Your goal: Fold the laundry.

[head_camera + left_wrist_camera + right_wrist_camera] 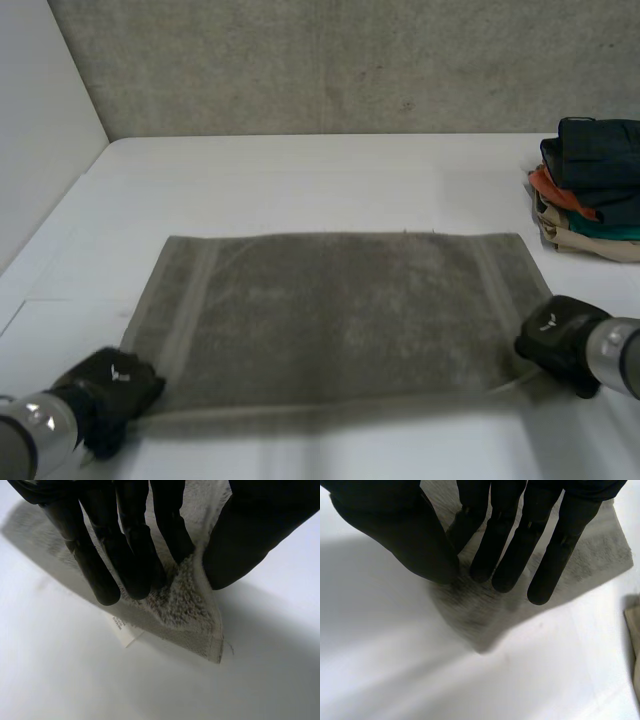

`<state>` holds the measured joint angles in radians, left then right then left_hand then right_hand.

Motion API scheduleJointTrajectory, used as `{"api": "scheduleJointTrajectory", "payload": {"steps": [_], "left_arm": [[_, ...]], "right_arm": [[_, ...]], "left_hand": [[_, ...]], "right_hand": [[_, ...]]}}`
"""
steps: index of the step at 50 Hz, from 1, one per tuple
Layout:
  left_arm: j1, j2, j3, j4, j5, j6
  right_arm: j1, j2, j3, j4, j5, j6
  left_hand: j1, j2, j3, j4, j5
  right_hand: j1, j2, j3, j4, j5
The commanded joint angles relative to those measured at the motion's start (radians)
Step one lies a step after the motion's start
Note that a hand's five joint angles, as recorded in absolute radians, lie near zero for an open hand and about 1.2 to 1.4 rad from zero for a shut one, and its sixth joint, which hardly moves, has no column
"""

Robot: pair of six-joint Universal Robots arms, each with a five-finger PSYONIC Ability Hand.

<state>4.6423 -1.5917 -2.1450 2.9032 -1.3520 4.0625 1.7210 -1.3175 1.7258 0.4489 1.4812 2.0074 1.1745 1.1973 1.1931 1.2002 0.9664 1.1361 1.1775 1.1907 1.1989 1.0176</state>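
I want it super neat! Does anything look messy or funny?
Mostly tidy: the towel is spread flat. At the corner pinched by the left hand, a small white tag pokes out from under it and a loose thread hangs off the tip.

A grey-brown terry towel [340,315] lies spread flat on the white desk [300,180], its long side running across, with a woven band near each short end. Its two near corners are puckered. A small white label [125,632] pokes out beneath the left one. A stack of folded clothes [590,190] sits close by at the far right.
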Motion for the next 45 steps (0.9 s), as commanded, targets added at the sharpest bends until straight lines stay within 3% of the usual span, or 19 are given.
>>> {"api": "scheduleJointTrajectory", "payload": {"steps": [1, 4, 7, 12, 19, 28, 30, 31, 32, 36, 39, 45], "left_arm": [[0.003, -0.033, 0.106, 0.071, 0.004, 0.076], [-0.046, -0.14, 0.215, 0.22, 0.001, 0.024], [-0.146, -0.244, 0.331, 0.373, -0.006, -0.048], [-0.192, -0.416, 0.487, 0.55, -0.013, -0.083], [-0.241, -0.614, 0.704, 0.573, -0.11, -0.085], [-0.255, -0.774, 0.921, 0.577, -0.138, -0.089], [-0.258, -0.778, 0.918, 0.571, -0.138, -0.091], [-0.266, -0.777, 0.907, 0.57, -0.139, -0.091], [-0.273, -0.778, 0.9, 0.568, -0.139, -0.093], [-0.306, -0.748, 0.829, 0.568, -0.138, -0.093], [-0.31, -0.685, 0.763, 0.568, -0.138, -0.094], [-0.303, -0.596, 0.662, 0.57, -0.136, -0.096]], "right_arm": [[-0.02, 0.027, -0.027, -0.116, 0.019, 0.02], [-0.017, 0.084, -0.075, -0.191, 0.022, 0.08], [-0.012, 0.139, -0.14, -0.289, 0.034, 0.151], [0.028, 0.21, -0.219, -0.444, 0.074, 0.198], [0.043, 0.314, -0.302, -0.542, 0.085, 0.209], [0.045, 0.408, -0.446, -0.687, 0.114, 0.24], [0.048, 0.411, -0.456, -0.668, 0.12, 0.252], [0.048, 0.411, -0.457, -0.648, 0.125, 0.261], [0.045, 0.408, -0.459, -0.581, 0.128, 0.284], [0.034, 0.391, -0.479, -0.356, 0.12, 0.4], [0.017, 0.365, -0.492, -0.228, 0.105, 0.511], [-0.023, 0.267, -0.466, 0.026, -0.087, 0.663]], "left_hand": [[0.222, 0.199, 0.203, 0.196, 0.255], [0.222, 0.199, 0.203, 0.196, 0.255], [0.222, 0.199, 0.203, 0.196, 0.255], [0.222, 0.199, 0.203, 0.196, 0.255], [0.222, 0.199, 0.203, 0.196, 0.255], [0.222, 0.199, 0.203, 0.196, 0.255], [0.222, 0.199, 0.203, 0.196, 0.255], [0.222, 0.199, 0.203, 0.196, 0.255], [0.222, 0.199, 0.203, 0.196, 0.255], [0.222, 0.199, 0.203, 0.196, 0.255], [0.222, 0.199, 0.203, 0.196, 0.255], [0.222, 0.199, 0.203, 0.196, 0.255]], "right_hand": [[0.26, 0.219, 0.206, 0.197, 0.204], [0.26, 0.219, 0.206, 0.197, 0.204], [0.26, 0.219, 0.206, 0.197, 0.204], [0.26, 0.219, 0.206, 0.197, 0.204], [0.26, 0.219, 0.206, 0.197, 0.204], [0.26, 0.219, 0.206, 0.197, 0.204], [0.26, 0.219, 0.206, 0.197, 0.204], [0.116, 0.074, 0.061, 0.053, 0.06], [-0.403, -0.444, -0.458, -0.466, -0.459], [-0.742, -0.784, -0.797, -0.805, -0.798], [-0.74, -0.781, -0.795, -0.803, -0.796], [-0.684, -0.726, -0.739, -0.747, -0.74]]}}
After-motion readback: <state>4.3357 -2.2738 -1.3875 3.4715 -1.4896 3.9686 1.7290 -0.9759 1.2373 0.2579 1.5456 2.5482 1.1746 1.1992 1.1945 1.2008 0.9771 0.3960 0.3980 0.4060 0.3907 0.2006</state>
